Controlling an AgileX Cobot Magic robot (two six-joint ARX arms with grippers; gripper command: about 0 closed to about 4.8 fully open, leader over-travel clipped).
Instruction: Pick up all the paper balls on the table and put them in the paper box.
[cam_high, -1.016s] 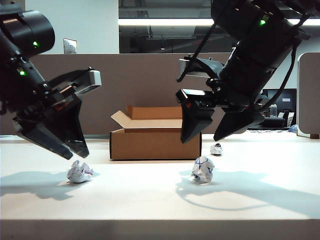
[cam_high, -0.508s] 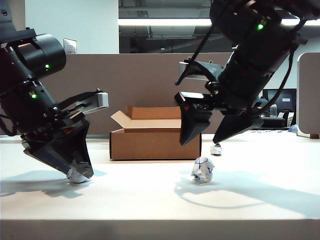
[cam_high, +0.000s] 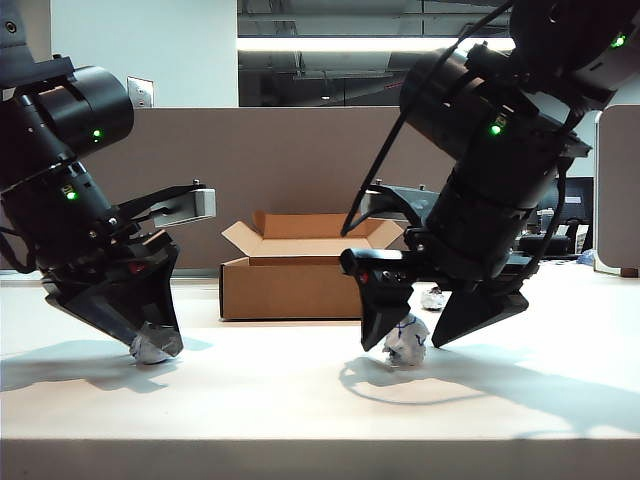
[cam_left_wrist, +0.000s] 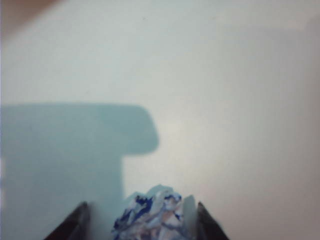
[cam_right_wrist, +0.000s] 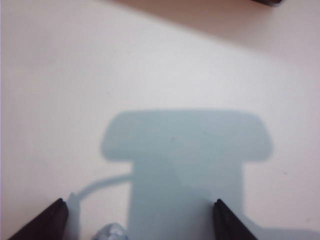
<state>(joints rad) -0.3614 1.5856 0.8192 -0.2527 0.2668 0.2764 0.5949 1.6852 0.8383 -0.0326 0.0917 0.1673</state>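
The left gripper (cam_high: 150, 343) is standing wide open over the left ball (cam_left_wrist: 150, 216), fingers straddling it without gripping. The right gripper (cam_high: 418, 335) is also gaping, its fingers flanking the right ball (cam_high: 405, 340). A third ball (cam_high: 432, 297) is lying farther back on the table (cam_high: 300, 390), beside the box (cam_high: 300, 285) at the middle.

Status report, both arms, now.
Left gripper open, straddling left paper ball. Right gripper open over middle ball. Box unobstructed.
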